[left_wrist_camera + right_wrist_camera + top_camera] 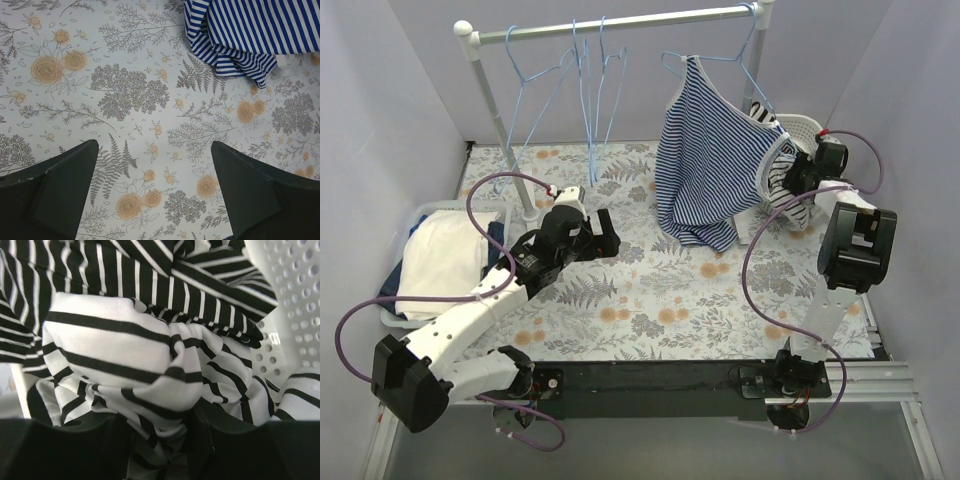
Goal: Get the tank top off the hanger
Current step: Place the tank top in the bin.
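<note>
Blue-striped tank top [705,160] hangs from its hanger [715,58] at the rail's [620,24] right end, hem pooled on the table [650,310]; left gripper [603,235], jaws wide, hovers left of that hem, likely to tug; right gripper [798,180] sits buried in basket [807,127] laundry [125,355], grip unreadable.

- My left arm [470,320] lies low, stretched forward toward mid-table; the left gripper [154,150] tilts forward and to the right, jaws spread wide.
- My right arm [840,270] stands tall, elbow high, forearm reaching forward; the right gripper [162,432] is pinched on striped fabric [115,355].
</note>
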